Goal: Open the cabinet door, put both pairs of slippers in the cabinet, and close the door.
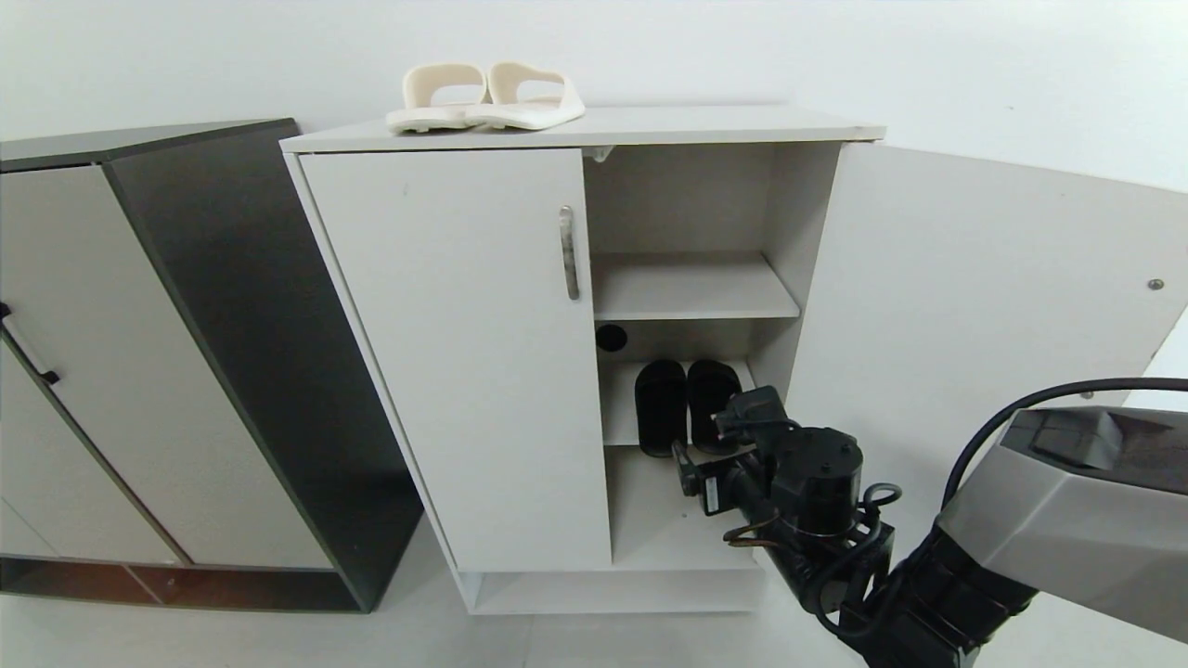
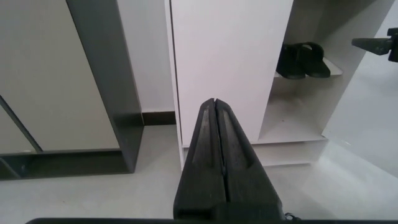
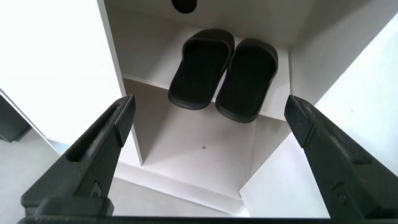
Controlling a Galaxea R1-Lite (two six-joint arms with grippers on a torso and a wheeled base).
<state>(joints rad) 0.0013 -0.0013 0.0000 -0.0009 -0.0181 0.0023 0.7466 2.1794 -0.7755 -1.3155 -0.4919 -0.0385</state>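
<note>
A white cabinet [image 1: 594,128] stands with its right door [image 1: 974,306] swung wide open and its left door [image 1: 464,353] closed. A beige pair of slippers [image 1: 485,97] lies on the cabinet's top. A black pair of slippers [image 1: 687,404] [image 3: 224,74] [image 2: 303,60] sits side by side on the middle shelf inside. My right gripper [image 1: 710,441] [image 3: 210,106] hovers open just in front of that shelf, with nothing between its fingers. My left gripper [image 2: 214,106] is shut and empty, low over the floor in front of the closed door.
A dark grey cabinet [image 1: 139,353] [image 2: 56,81] stands close to the white one's left side. The upper shelf [image 1: 691,288] and bottom compartment [image 1: 668,520] are bare. The open door bounds the right side. Light floor [image 1: 232,640] lies in front.
</note>
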